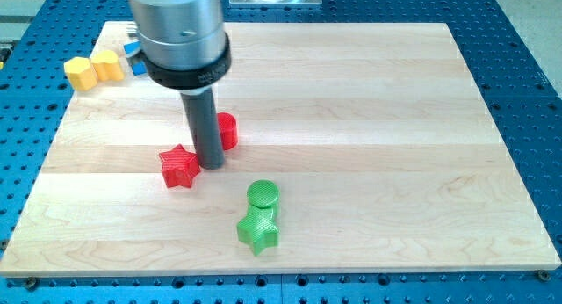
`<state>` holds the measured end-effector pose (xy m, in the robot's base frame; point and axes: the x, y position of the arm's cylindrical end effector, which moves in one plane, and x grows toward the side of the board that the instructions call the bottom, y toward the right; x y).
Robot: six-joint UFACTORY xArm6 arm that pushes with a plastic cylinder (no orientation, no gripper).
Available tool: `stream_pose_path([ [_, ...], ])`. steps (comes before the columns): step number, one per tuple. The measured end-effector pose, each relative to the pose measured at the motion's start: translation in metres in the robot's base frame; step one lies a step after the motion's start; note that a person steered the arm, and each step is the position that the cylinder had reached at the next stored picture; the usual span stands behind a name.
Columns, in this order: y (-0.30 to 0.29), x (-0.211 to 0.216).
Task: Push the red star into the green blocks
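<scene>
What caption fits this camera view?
My tip sits between red star block and red round block, above green blocks.

The board [369,119] carries two red blocks: a star [179,167] and another red block [227,131] partly hidden behind the rod. Two green blocks sit together: a cylinder [262,195] and a green star [258,231]. Two yellow blocks [81,72] [108,65] lie at the view's top left, with blue pieces [138,60] beside them, count unclear.
</scene>
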<state>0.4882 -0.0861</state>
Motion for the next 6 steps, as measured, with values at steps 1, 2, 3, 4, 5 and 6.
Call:
stream_pose_path([
  [1, -0.036, -0.017],
  [2, -0.05, -0.036],
  [3, -0.101, -0.013],
  [4, -0.048, 0.011],
  [5, 0.007, 0.013],
  [6, -0.025, 0.019],
])
